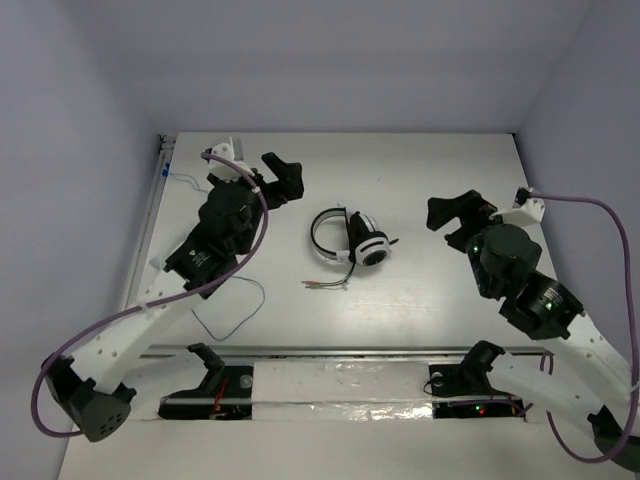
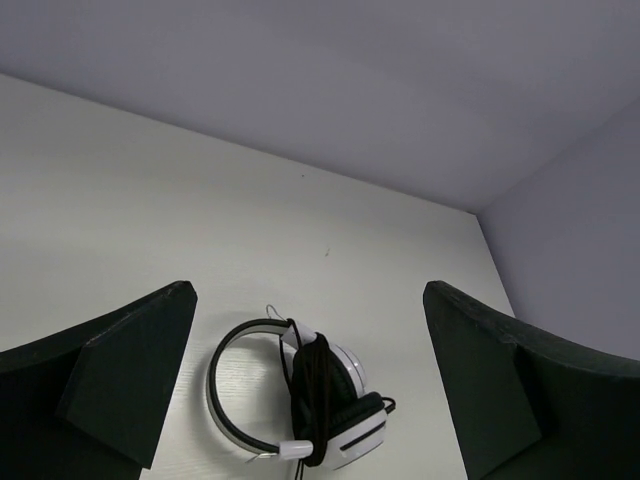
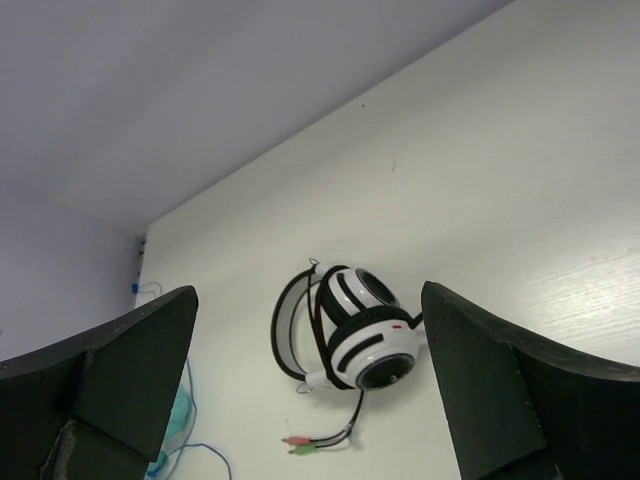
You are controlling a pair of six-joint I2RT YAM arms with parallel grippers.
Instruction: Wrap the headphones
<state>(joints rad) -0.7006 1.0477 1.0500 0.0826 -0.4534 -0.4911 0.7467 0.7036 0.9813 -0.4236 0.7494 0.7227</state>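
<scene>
headphones (image 1: 352, 240): lying mid-worktop (image 1: 430, 300), cable (image 2: 312, 395) wound round the earcups, plugs (image 1: 318, 285) loose on the near side | left gripper (image 1: 284, 180): spread wide, left of headphones, apart | right gripper (image 1: 452, 214): spread wide, right of headphones, apart

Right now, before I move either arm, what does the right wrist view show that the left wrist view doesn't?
Only the right wrist view: the cable's plugs, loose on the table, and a teal object with a thin cord at the left edge. Only the left wrist view: the table's far-right corner. Both: the headphones, cable wound around the earcups, framed between the open fingers of the left hand and right hand.
</scene>
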